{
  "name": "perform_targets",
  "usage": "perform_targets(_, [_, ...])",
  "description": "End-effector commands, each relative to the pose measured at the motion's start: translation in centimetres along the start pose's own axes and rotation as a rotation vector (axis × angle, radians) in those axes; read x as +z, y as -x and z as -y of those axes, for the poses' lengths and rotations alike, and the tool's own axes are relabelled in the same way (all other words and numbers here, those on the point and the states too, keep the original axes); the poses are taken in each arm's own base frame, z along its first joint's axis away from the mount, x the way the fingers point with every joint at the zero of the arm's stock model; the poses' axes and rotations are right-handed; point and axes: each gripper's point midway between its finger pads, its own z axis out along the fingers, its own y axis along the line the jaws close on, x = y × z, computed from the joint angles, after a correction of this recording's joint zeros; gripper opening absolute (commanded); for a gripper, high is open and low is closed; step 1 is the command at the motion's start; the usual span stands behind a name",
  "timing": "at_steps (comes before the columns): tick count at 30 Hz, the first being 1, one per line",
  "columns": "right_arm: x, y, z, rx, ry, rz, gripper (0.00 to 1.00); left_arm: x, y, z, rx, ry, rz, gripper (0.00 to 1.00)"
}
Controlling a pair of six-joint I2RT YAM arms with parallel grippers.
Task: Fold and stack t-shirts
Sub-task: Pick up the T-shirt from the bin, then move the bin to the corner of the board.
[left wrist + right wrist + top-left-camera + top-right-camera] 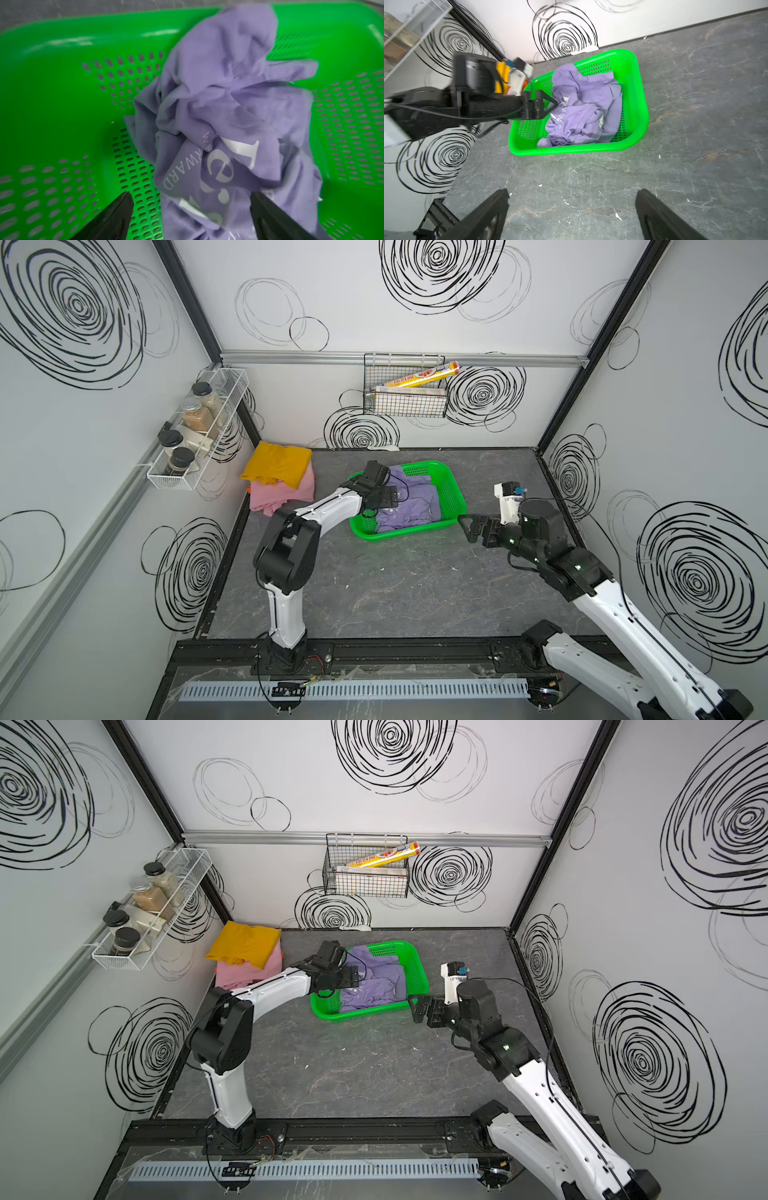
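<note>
**Asker:** What shows from above?

**Me:** In both top views my left tool (pixel 380 506) (pixel 343 982) hangs over the green basket (pixel 455 489) (pixel 419 969), which sits toward the back of the grey tabletop (pixel 415 593) (pixel 365 1077). The purple shirt (pixel 415 502) (pixel 382 982) lies crumpled inside the basket. My right tool (pixel 465 524) (pixel 413 1006) is just beside the basket's near right corner and holds nothing. The yellow shirt (pixel 278 464) (pixel 245 942) lies folded on the pink shirt (pixel 282 495) (pixel 232 973) in the back left corner, well apart from the basket.

**Asker:** And your left wrist camera?

**Me:** It is somewhat blurred. My left tool (pixel 190 197) has its two fingers (pixel 116 216) spread wide over the green basket. The purple shirt (pixel 228 104) bunches up there, its white lettering (pixel 226 166) facing the camera. One finger is over the perforated floor and the other is over the cloth. The first is clear of the shirt, but I cannot tell whether the other presses the fabric.

**Asker:** And the right wrist camera?

**Me:** My right tool (pixel 573 193) gapes open above bare tabletop (pixel 695 145), with nothing between the fingers. Ahead sits the green basket (pixel 639 104) with the purple shirt (pixel 587 108) heaped in it. My left tool (pixel 552 102) reaches in from the side, its tip by the white lettering.
</note>
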Motion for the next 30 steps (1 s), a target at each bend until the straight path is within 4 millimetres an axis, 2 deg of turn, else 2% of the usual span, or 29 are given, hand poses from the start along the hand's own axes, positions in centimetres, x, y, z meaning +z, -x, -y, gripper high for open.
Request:
perform_targets(1, [-1.1,-1.4,0.6,0.024,-0.029,-0.059,1.00,1.8,1.2,1.8,-0.004,-0.034,0.007,0.93])
perform_targets(2, [-1.4,-1.3,0.5,0.025,-0.028,-0.054,1.00,2.6,1.2,2.1,-0.009,-0.040,0.005,0.90])
perform_targets(3, [-1.7,-1.3,0.5,0.024,-0.029,-0.052,1.00,3.4,1.0,2.2,-0.014,-0.045,-0.006,0.81])
perform_targets(4, [-2.0,-1.3,0.5,0.021,-0.031,-0.054,1.00,4.2,1.0,2.6,-0.014,-0.057,-0.017,0.55])
perform_targets(5, [-2.2,-1.3,0.5,0.014,-0.032,-0.056,1.00,4.8,0.9,2.9,-0.014,-0.056,-0.026,0.04])
perform_targets(7, [-2.5,-1.4,0.6,0.007,-0.035,-0.056,1.00,4.8,1.4,4.0,0.010,-0.069,-0.027,0.00])
perform_targets(8, [-2.6,-1.6,0.6,0.004,-0.035,-0.059,1.00,3.9,2.1,5.0,0.031,-0.076,-0.003,0.00])
perform_targets(10, [-2.5,-2.0,0.9,0.001,-0.041,-0.066,1.00,0.6,4.1,6.8,0.056,-0.094,0.072,0.00])
perform_targets(13, [-1.5,-3.4,1.9,-0.006,-0.059,-0.088,1.00,-7.1,7.3,8.9,0.060,-0.132,0.197,0.00])
perform_targets(15, [-0.4,-4.2,2.2,-0.005,-0.051,-0.101,1.00,-13.2,9.0,9.7,0.064,-0.151,0.292,0.00])
perform_targets(18, [2.4,-5.4,2.1,-0.034,-0.015,-0.145,1.00,-23.8,10.7,9.9,0.054,-0.203,0.455,0.00])
perform_targets(21, [5.3,-6.0,0.9,-0.049,0.060,-0.209,1.00,-32.6,10.7,7.9,0.020,-0.209,0.578,0.00])
perform_targets(23, [6.9,-5.9,-0.9,-0.071,0.147,-0.243,0.99,-38.0,10.1,6.0,-0.010,-0.199,0.679,0.00])
perform_targets(25, [8.2,-5.7,-3.5,-0.123,0.252,-0.278,0.99,-43.2,9.2,3.2,-0.065,-0.208,0.774,0.00])
perform_targets(28, [10.0,-6.1,-7.7,-0.174,0.406,-0.360,0.99,-49.9,7.7,-0.7,-0.145,-0.227,0.903,0.00])
perform_targets(30, [11.1,-6.7,-10.7,-0.190,0.514,-0.418,0.99,-52.9,6.7,-3.1,-0.190,-0.219,0.970,0.00])
